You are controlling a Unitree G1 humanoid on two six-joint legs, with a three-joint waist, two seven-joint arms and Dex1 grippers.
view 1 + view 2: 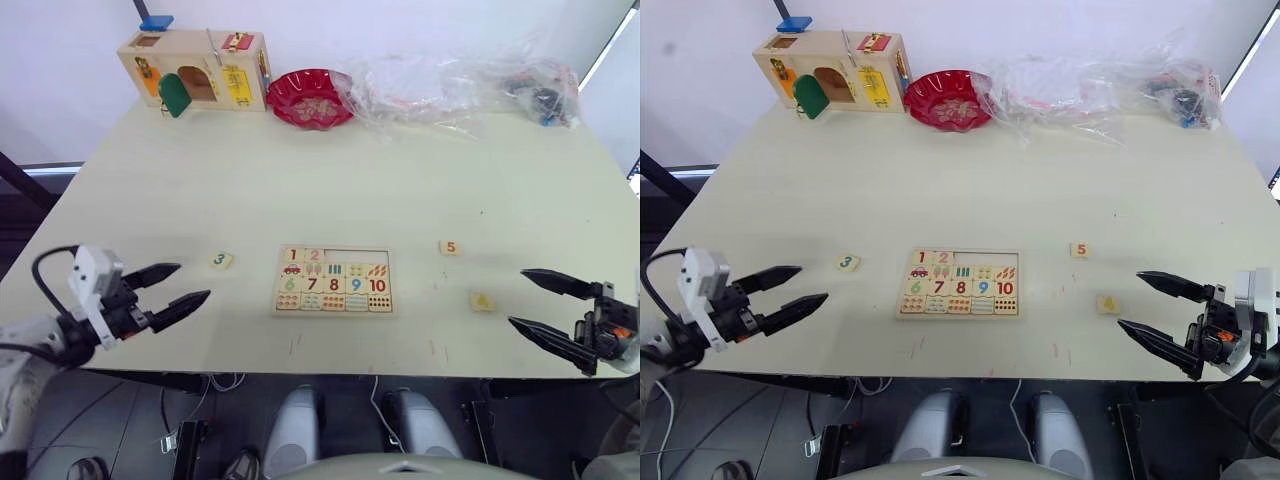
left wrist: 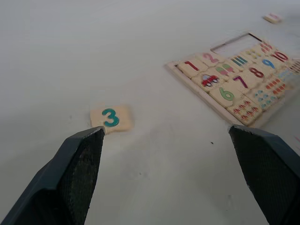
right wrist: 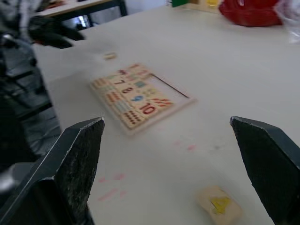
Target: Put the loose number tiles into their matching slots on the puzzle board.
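Down at the near edge of the pale table (image 1: 420, 190), the left gripper (image 1: 180, 285) hovers with its jaws spread wide and empty, and the right gripper (image 1: 540, 305) near the right corner likewise, jaws apart, nothing held. Just ahead of the right one lies the small light-wood tile printed with a yellow 4 (image 1: 482, 301). Mid-table near the front sits the flat light-wood puzzle board of coloured numbers (image 1: 333, 282), 1 and 2 seated, the rest of its top row bare. Left of it lies the green 3 tile (image 1: 221, 260); right of it, the orange 5 tile (image 1: 450, 247). By my reading, three tiles remain; next, a pick: left jaws onto the 3.
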